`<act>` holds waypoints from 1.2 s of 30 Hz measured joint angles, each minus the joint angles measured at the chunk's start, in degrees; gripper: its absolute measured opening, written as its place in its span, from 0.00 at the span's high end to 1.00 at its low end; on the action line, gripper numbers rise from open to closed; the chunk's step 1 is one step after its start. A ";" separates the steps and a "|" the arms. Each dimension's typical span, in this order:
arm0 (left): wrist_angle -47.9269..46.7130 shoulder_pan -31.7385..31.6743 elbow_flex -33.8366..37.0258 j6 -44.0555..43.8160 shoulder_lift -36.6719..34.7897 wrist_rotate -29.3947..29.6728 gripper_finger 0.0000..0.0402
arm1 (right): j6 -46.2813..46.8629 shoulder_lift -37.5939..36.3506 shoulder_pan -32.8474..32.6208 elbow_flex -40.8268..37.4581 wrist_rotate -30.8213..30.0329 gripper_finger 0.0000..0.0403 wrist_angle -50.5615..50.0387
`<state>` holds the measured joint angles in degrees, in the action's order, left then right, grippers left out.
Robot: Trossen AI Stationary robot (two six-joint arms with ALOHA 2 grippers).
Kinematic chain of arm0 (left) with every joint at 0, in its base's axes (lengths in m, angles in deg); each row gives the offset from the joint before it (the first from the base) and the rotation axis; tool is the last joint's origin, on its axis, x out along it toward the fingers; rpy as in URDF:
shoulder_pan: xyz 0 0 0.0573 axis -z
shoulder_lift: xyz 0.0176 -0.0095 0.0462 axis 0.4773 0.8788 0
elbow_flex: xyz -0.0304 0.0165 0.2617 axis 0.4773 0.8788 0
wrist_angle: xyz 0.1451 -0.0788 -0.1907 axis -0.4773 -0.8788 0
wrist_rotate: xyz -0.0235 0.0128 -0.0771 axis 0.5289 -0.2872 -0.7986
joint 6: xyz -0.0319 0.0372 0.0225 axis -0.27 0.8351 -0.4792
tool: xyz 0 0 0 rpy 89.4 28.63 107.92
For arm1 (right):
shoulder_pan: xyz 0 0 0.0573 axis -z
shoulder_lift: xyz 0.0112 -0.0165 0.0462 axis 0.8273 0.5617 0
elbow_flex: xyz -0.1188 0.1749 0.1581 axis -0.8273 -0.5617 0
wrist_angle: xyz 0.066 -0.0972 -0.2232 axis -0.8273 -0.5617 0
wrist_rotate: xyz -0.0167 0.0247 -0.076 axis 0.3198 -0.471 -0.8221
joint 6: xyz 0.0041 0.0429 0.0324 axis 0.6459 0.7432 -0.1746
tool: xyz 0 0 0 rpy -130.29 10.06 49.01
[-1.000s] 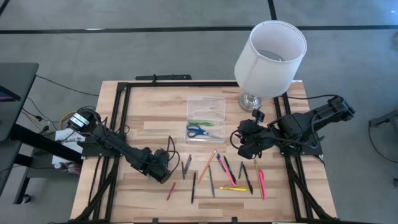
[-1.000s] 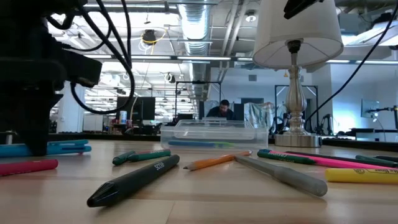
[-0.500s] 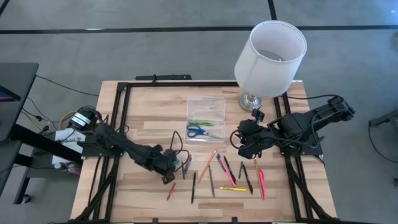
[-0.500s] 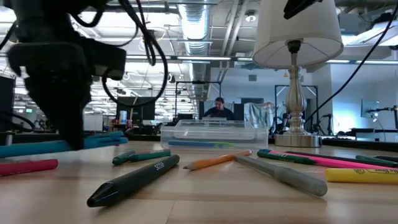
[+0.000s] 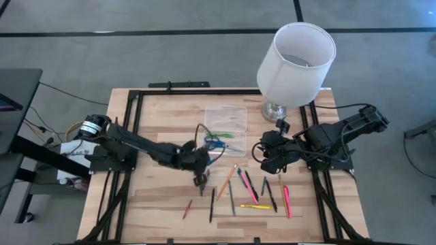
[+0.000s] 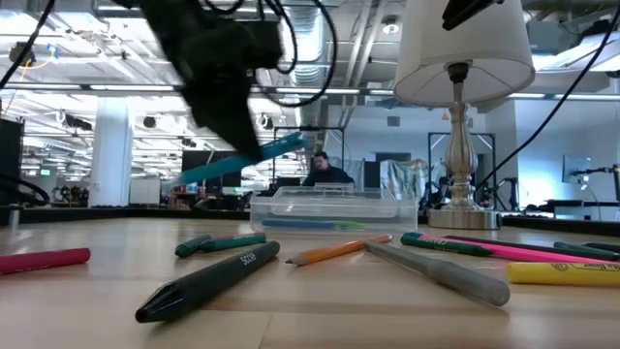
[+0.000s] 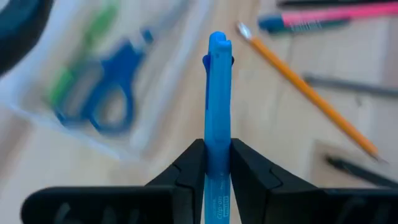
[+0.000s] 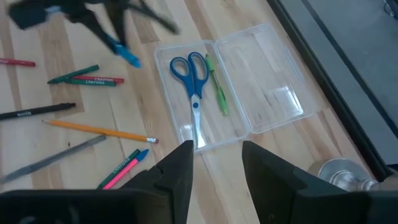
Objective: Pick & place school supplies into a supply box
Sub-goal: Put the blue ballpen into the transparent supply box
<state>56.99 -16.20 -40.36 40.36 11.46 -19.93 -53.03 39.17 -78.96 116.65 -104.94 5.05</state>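
Gripping blue pen [image 7: 217, 106], left hand [image 5: 199, 178] stretched near supply box [image 5: 236, 117].

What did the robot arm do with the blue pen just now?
The left gripper, shut on the blue pen, lifted it off the table and swung toward the supply box, still moving beside the near end, pen in the air. The right gripper stayed open and waiting near the lamp. The scissors in the box and the other pens didn't move.
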 joint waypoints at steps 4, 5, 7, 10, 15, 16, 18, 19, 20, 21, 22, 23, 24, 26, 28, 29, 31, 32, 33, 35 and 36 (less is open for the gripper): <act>4.86 -6.12 -1.33 9.71 0.00 -1.39 0.87 | 2.75 0.00 0.00 0.00 0.41 0.67 0.28; 6.09 -7.72 -1.47 11.97 0.00 -2.14 0.87 | 3.58 0.00 0.00 0.00 0.53 0.67 0.34; 8.74 -10.64 -1.50 16.24 0.00 -3.89 0.86 | 5.61 0.00 0.00 0.00 0.54 0.67 0.37; 11.39 -14.76 -1.52 22.20 0.00 -6.98 0.86 | 9.16 0.12 0.00 0.00 0.51 0.67 0.37; 12.15 -20.00 -1.53 28.45 0.00 -12.72 0.86 | 14.37 0.31 0.00 0.02 0.27 0.67 0.39; 12.38 -20.69 -1.53 29.38 0.00 -13.58 0.86 | 15.28 0.31 0.00 0.02 0.04 0.67 0.39; 12.82 -21.76 -1.53 30.90 0.00 -15.04 0.86 | 16.85 0.31 0.02 0.02 -0.24 0.67 0.39; 13.13 -22.16 -1.52 31.59 0.00 -15.78 0.86 | 17.41 0.31 0.15 0.02 -0.34 0.67 0.39; 13.52 -22.48 -1.53 32.24 0.00 -16.68 0.86 | 17.90 0.31 0.36 0.02 -0.33 0.67 0.39; 14.27 -22.71 -1.53 32.76 0.35 -17.31 0.86 | 18.23 0.31 0.50 0.02 -0.31 0.67 0.39; 15.51 -22.80 -1.56 33.20 1.07 -17.87 0.86 | 18.70 0.31 0.63 0.02 -0.33 0.67 0.41; 15.75 -22.94 -1.58 33.48 1.71 -18.76 0.86 | 19.21 0.31 0.79 0.02 -0.35 0.67 0.42; 15.33 -23.00 -1.49 33.53 2.41 -19.75 0.86 | 19.71 0.31 0.92 0.02 -0.32 0.67 0.42; 17.03 -22.98 -1.46 33.52 4.27 -21.10 0.86 | 20.82 0.31 1.29 0.02 -0.34 0.67 0.42; 17.31 -22.77 -1.46 33.45 5.56 -21.20 0.86 | 21.52 0.30 1.54 0.02 -0.38 0.67 0.74; 17.44 -22.69 -1.46 33.33 5.81 -21.14 0.86 | 21.95 0.28 1.53 0.02 -0.44 0.67 0.89; 18.32 -22.65 -1.50 33.24 6.55 -21.11 0.86 | 22.49 0.28 1.53 0.02 -0.45 0.67 0.88; 18.06 -22.65 -1.50 33.24 6.64 -21.11 0.86 | 22.53 0.28 1.51 0.02 -0.44 0.67 0.90; 17.64 -22.65 -1.47 33.24 6.64 -21.11 0.86 | 22.55 0.28 1.49 0.02 -0.44 0.67 0.87; 18.38 -22.80 -1.46 33.24 6.64 -21.11 0.86 | 22.82 0.28 1.48 0.02 -0.39 0.67 0.87; 18.67 -22.86 -1.46 33.26 6.64 -21.09 0.86 | 23.10 0.28 1.48 0.02 -0.39 0.67 0.87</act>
<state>75.66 -39.07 -41.82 73.62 18.10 -41.02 -29.94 39.46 -77.48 116.67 -105.33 5.93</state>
